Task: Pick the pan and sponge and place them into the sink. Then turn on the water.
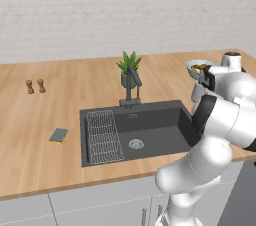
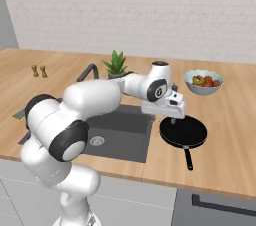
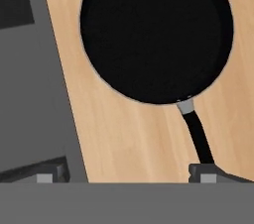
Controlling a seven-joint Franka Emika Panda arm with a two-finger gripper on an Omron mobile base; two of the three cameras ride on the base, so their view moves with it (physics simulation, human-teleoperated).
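The pan (image 2: 183, 132) sits flat on the counter (image 2: 225, 135) just right of the sink (image 2: 120, 135), its handle pointing toward the counter's front edge; the gripper (image 2: 175, 118) hangs above the counter by the pan's handle, nothing between its tips. In the hand view the pan (image 3: 156, 32) lies below and the two finger tips (image 3: 207, 177) stand wide apart, one over the sink's edge, the other beside the handle; the jaws are spread wide and empty.

The left base view shows what the right one hides: the sponge (image 1: 58, 135) on the counter just left of the sink (image 1: 150, 127), nearer the front edge; the wire rack (image 1: 104, 136) in the basin's left part; the round drain (image 1: 136, 144); the faucet (image 1: 131, 87) at the sink's back edge with a potted plant (image 1: 129, 67) behind it. Two shakers (image 1: 35, 86) stand near the counter's back left; a bowl of fruit (image 2: 203, 81) sits toward the back, right of the arm. From the left, the arm's own body blocks the pan.
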